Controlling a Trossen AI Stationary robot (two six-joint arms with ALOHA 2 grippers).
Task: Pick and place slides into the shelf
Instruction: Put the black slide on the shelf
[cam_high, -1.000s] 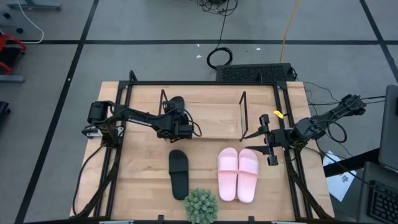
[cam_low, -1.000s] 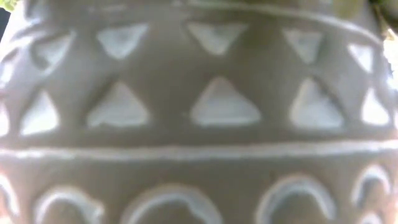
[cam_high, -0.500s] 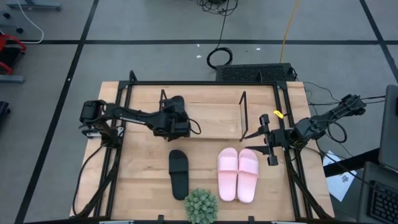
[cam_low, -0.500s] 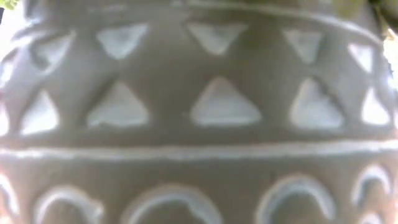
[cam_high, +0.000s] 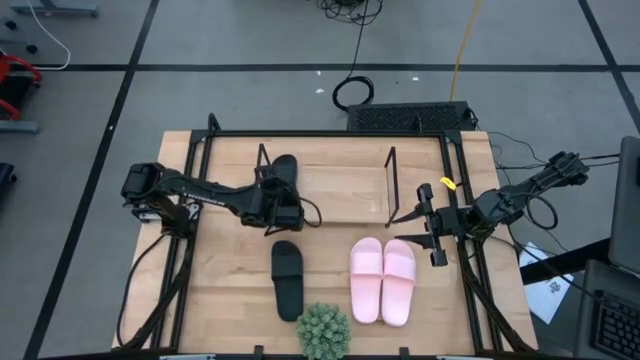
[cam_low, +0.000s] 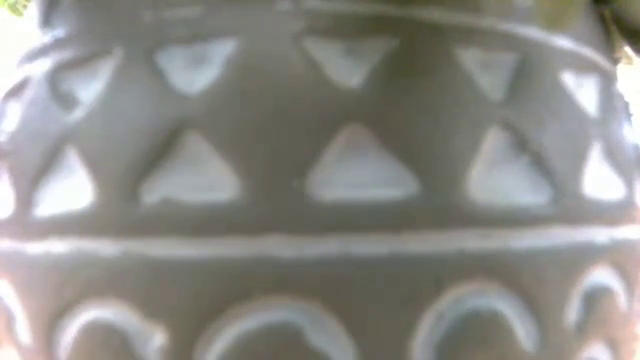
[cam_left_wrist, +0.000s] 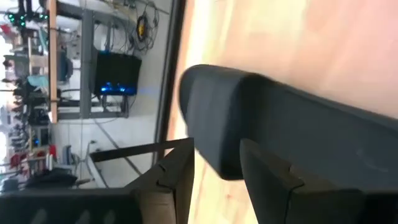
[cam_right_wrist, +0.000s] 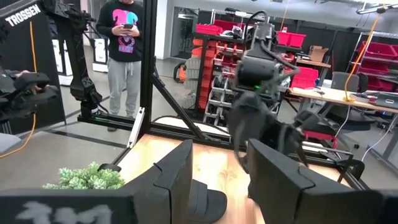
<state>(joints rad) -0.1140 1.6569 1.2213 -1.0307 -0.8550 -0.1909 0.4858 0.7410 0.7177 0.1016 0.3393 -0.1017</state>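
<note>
One black slide (cam_high: 284, 170) lies lengthwise at the left end of the shelf (cam_high: 340, 185), just inside its left wire frame (cam_high: 262, 160). My left gripper (cam_high: 279, 200) is part open above this slide's near end. In the left wrist view the slide (cam_left_wrist: 298, 124) stretches away from the gripper (cam_left_wrist: 217, 180) over the pale wood. A second black slide (cam_high: 287, 280) and the pink pair (cam_high: 383, 280) lie flat on the table, nearer the front. My right gripper (cam_high: 426, 225) hangs open at the shelf's right end, touching nothing. My left gripper has nothing between its two fingers, coming from the table's near left side and slanting down. The slide runs on from the fingers toward the far edge. I cannot tell whether its far end rests on the shelf board.
A potted plant (cam_high: 323, 330) stands at the table's front edge; its patterned pot (cam_low: 320, 180) fills the low view. Black rails (cam_high: 200, 230) run along the table's sides. A person (cam_right_wrist: 124, 56) stands in the room beyond the table.
My left gripper has shifted slightly toward the table's front edge and risen a little, rolling slightly, with nothing between its fingers. The slide's far end has stayed by the shelf's left wire frame.
</note>
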